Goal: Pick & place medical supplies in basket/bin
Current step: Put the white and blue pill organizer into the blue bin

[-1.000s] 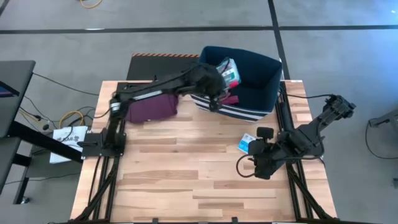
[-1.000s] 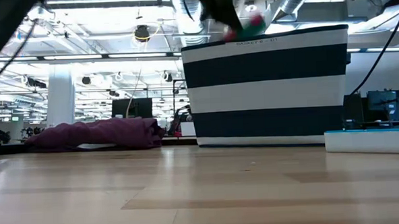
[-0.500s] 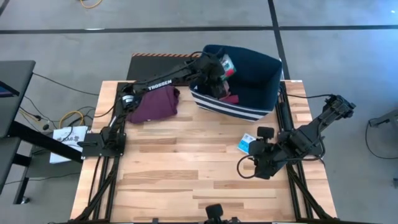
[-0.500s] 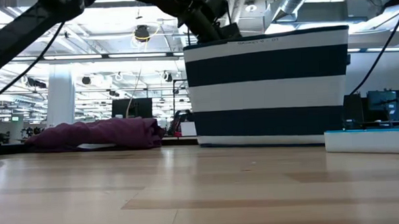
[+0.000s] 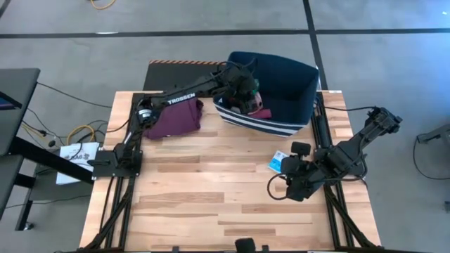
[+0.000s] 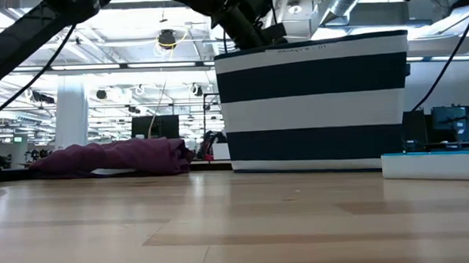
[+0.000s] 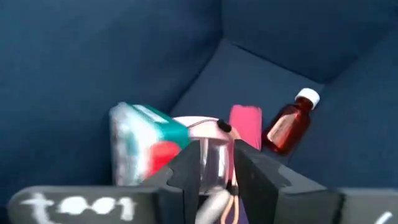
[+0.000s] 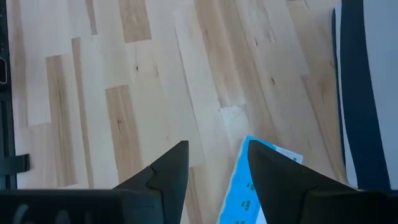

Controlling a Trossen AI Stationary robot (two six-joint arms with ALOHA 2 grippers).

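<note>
The navy bin (image 5: 295, 84) with white stripes (image 6: 313, 104) stands at the table's far right. My left gripper (image 5: 246, 90) reaches down into it from the left and is opening to release a clear-wrapped packet with teal, red and white contents (image 7: 143, 146). A red-brown vial with a white cap (image 7: 287, 127) and a pink item (image 7: 245, 124) lie on the bin's floor. My right gripper (image 5: 288, 169) is part open (image 8: 214, 155) high over the table beside a blue-white box (image 5: 279, 161). My left gripper is letting go of the packet's clear wrap (image 7: 214, 158) between its two fingers, coming from above and slanting down into the bin. The teal, red and white part hangs to one side of the fingers, over the bin's floor. Whether it rests on the floor I cannot tell.
A maroon cloth (image 5: 172, 119) lies folded on the table left of the bin and shows in the low view (image 6: 113, 159). The blue-white box (image 8: 249, 186) lies flat on the table, its corner below my right fingers. Bare wood spans the table's middle and near side.
My left gripper has gone down from above the bin's rim into the bin, and is now letting go of the packet. In the low view the packet has dropped out of sight behind the rim.
</note>
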